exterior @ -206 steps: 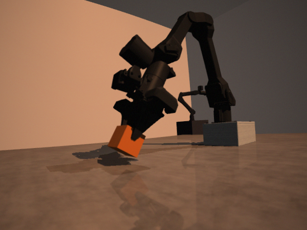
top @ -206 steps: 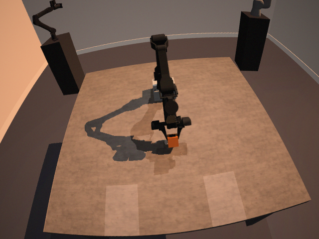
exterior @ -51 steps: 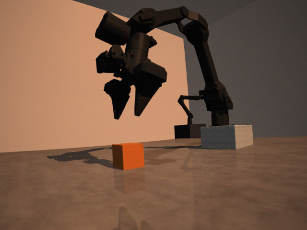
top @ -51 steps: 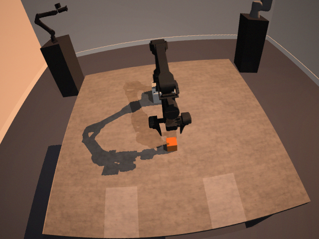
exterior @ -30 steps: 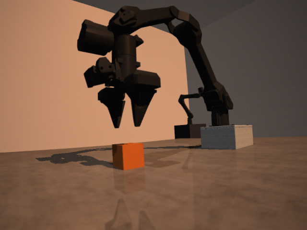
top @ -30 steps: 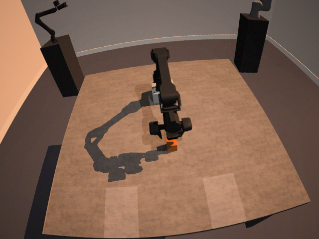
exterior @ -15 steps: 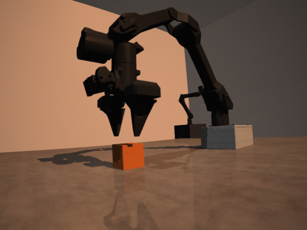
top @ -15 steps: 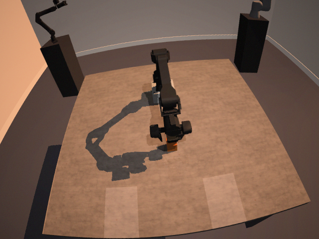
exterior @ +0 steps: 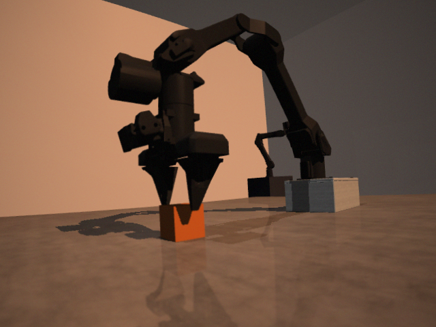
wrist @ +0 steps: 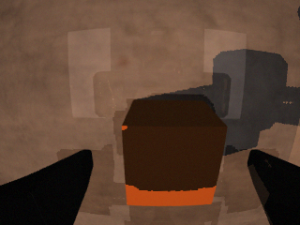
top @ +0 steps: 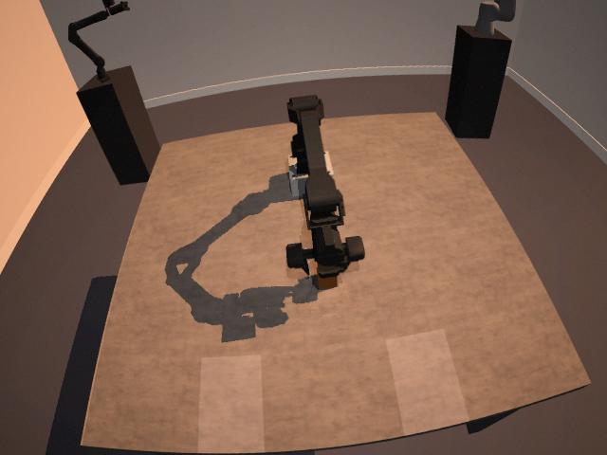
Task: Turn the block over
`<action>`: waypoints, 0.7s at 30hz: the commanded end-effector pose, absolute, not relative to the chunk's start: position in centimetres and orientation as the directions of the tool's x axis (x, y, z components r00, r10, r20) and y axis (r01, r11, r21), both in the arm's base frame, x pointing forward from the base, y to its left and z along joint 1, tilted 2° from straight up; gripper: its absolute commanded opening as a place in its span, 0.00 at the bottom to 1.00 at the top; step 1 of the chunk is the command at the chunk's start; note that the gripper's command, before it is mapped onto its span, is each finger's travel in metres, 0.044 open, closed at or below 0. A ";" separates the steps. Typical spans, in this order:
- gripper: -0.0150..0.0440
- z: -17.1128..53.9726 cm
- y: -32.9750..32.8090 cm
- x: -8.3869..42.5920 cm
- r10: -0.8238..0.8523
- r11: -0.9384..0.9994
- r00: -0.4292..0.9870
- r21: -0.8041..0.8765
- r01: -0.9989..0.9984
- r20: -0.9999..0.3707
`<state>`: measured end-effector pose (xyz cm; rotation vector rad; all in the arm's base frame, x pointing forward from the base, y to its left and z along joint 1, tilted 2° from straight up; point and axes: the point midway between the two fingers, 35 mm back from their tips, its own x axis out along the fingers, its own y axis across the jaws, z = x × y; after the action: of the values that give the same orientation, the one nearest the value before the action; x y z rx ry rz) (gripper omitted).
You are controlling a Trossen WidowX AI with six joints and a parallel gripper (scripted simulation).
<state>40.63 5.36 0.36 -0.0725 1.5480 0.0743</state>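
Note:
The orange block (top: 327, 281) (exterior: 190, 228) (wrist: 173, 159) sits flat on the table (top: 441, 245) (exterior: 317, 263). Its upper face is mostly in dark shadow in the wrist view, with a bright orange strip along the lower edge. No mark shows on the faces in view; its underside is hidden. My gripper (exterior: 180, 206) (wrist: 172, 159) points straight down over the block, open and empty. One finger stands on each side of the block, with a gap at both sides in the wrist view. The fingertips are near the level of the block's top.
The arm's pale base box (exterior: 322, 195) stands farther back on the table. Two dark pedestals (top: 119, 127) (top: 478, 82) carrying other arms stand beyond the table's far corners. Two pale rectangular patches (top: 229, 401) (top: 426, 382) lie near the table's front edge. The arm's shadow falls to the left in the top view.

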 end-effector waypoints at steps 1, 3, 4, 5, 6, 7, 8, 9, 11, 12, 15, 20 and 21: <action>1.00 -0.8 5.4 40.3 0.004 0.996 0.010 0.003 -0.094 -1.000; 1.00 -1.1 5.4 40.3 0.004 0.996 0.010 0.003 -0.094 -1.000; 1.00 -1.1 5.4 40.3 0.004 0.996 0.010 0.003 -0.094 -1.000; 1.00 -1.2 5.4 40.3 0.004 0.996 0.010 0.003 -0.094 -1.000; 1.00 -1.2 5.4 40.3 0.004 0.996 0.010 0.003 -0.094 -1.000; 0.96 -1.2 5.4 40.3 0.004 0.996 0.010 0.003 -0.094 -1.000; 0.91 -1.2 5.4 40.3 0.004 0.996 0.010 0.003 -0.094 -1.000; 0.87 -1.2 5.4 40.3 0.004 0.996 0.010 0.003 -0.094 -1.000; 0.78 -1.2 5.4 40.3 0.004 0.996 0.010 0.003 -0.094 -1.000; 0.73 -1.2 5.4 40.3 0.004 0.996 0.010 0.003 -0.094 -1.000; 0.60 -1.2 5.4 40.3 0.004 0.996 0.010 0.003 -0.094 -1.000; 0.54 -1.2 5.4 40.3 0.004 0.996 0.010 0.003 -0.094 -1.000; 0.53 -1.2 5.4 40.3 0.004 0.996 0.010 0.003 -0.094 -1.000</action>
<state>40.40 5.38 -1.05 -0.0717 1.5562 0.0768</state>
